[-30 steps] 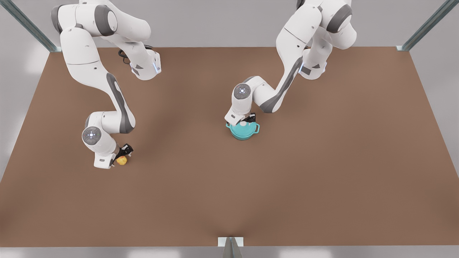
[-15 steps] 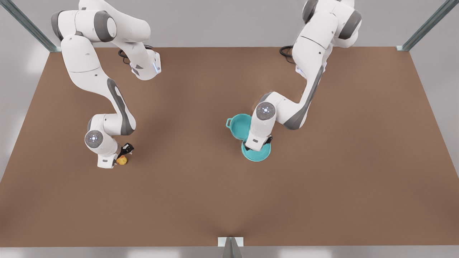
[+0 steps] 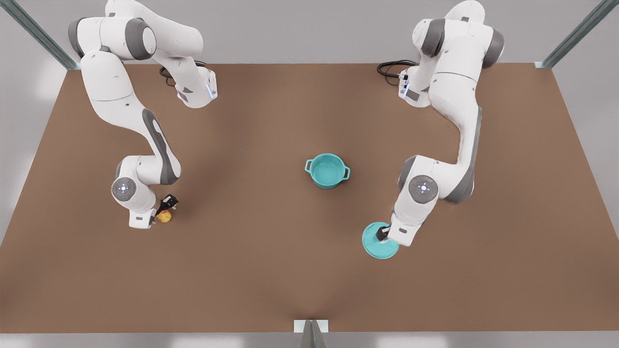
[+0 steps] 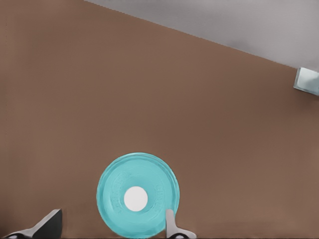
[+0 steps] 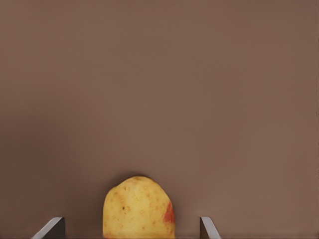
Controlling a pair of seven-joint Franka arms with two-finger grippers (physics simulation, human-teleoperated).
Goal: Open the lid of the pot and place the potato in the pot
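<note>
**A:** Where are your pincers?

**B:** My right pincer [image 5: 128, 225] is down at the bench [image 3: 271, 251], its 2 fingers spread wide on either side of the potato [image 5: 138, 206], with a gap on each side. It grips nothing. My left pincer [image 4: 109, 221] is over the pot lid [image 4: 114, 181], also spread wide. 1 finger is by the rim and the white knob [image 4: 135, 198] is not gripped.

**A:** And the pot?

**B:** The pot [image 3: 327, 185] stands uncovered mid-bench, well apart from both the lid and the potato.

**A:** How will the potato handle?

**B:** I judge it light, firm and lumpy, so it is apt to roll. I would close across its widest part, squarely, with modest force.
</note>
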